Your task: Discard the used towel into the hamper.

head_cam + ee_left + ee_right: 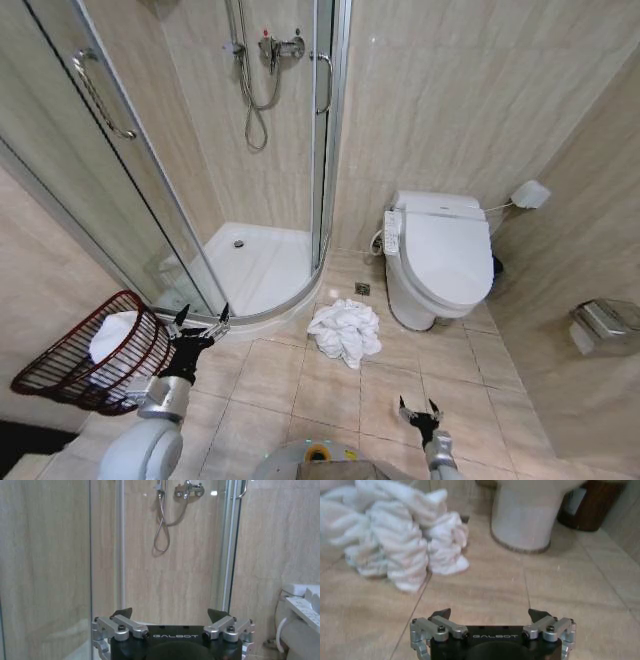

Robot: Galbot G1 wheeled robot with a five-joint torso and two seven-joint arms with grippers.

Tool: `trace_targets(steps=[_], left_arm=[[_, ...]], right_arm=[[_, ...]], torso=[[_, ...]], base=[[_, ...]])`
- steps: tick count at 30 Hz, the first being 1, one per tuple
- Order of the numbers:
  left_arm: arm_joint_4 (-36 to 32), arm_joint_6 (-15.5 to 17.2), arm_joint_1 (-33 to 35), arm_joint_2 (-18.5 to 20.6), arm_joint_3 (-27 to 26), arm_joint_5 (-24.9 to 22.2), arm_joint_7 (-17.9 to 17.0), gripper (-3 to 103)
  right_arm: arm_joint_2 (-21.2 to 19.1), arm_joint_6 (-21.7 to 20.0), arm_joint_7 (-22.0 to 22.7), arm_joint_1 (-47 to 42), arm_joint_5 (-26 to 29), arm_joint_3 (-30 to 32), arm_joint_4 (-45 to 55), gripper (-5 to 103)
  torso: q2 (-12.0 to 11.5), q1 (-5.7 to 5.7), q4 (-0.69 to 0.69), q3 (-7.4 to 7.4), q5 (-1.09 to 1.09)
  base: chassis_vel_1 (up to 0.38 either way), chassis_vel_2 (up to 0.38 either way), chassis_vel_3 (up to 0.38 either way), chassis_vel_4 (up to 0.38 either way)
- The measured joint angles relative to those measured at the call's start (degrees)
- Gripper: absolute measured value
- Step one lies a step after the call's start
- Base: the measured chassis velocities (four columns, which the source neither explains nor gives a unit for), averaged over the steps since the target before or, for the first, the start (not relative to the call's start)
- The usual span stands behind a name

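Towel on floor, both jaws released.
Towel [345, 331] lies crumpled ahead of the right gripper [420, 411], beside the toilet [438, 262]; hamper [95, 355] sits just left of the left gripper [201, 322], upright.

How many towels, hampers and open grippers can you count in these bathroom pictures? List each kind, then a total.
Towels: 2, one on the floor, one in the hamper
Hampers: 1
Open grippers: 2, left, right
Total: 5
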Motion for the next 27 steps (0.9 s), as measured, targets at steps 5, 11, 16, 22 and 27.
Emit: trace_targets(steps=[5,11,16,22,27], left_arm=[[0.0,0.0,0.0,0.0,0.0,0.0,0.0,98],[0.0,0.0,0.0,0.0,0.0,0.0,0.0,98],[0.0,0.0,0.0,0.0,0.0,0.0,0.0,98],[0.0,0.0,0.0,0.0,0.0,0.0,0.0,98],[0.0,0.0,0.0,0.0,0.0,0.0,0.0,98]], right_arm=[[0.0,1.5,0.2,2.1,-2.2,0.6,-7.0,100],[-0.1,2.9,0.4,4.0,-4.1,1.2,-13.7,100],[-2.4,0.0,0.9,2.8,-0.2,1.8,-8.0,100],[-6.6,-5.4,1.9,0.5,6.9,2.8,2.1,100],[-9.9,-9.7,2.7,-1.3,12.6,3.7,10.1,100]], torso=[[0.0,0.00,0.00,0.00,0.00],[0.0,0.00,0.01,0.00,0.01],[0.0,0.00,0.01,0.00,-0.05],[0.0,0.00,0.00,0.01,0.00],[0.0,0.00,0.00,0.01,0.00]], base=[[0.000,0.000,0.000,0.000],[0.000,0.000,0.000,0.000],[0.000,0.000,0.000,0.000],[0.000,0.000,0.000,0.000],[0.000,0.000,0.000,0.000]])
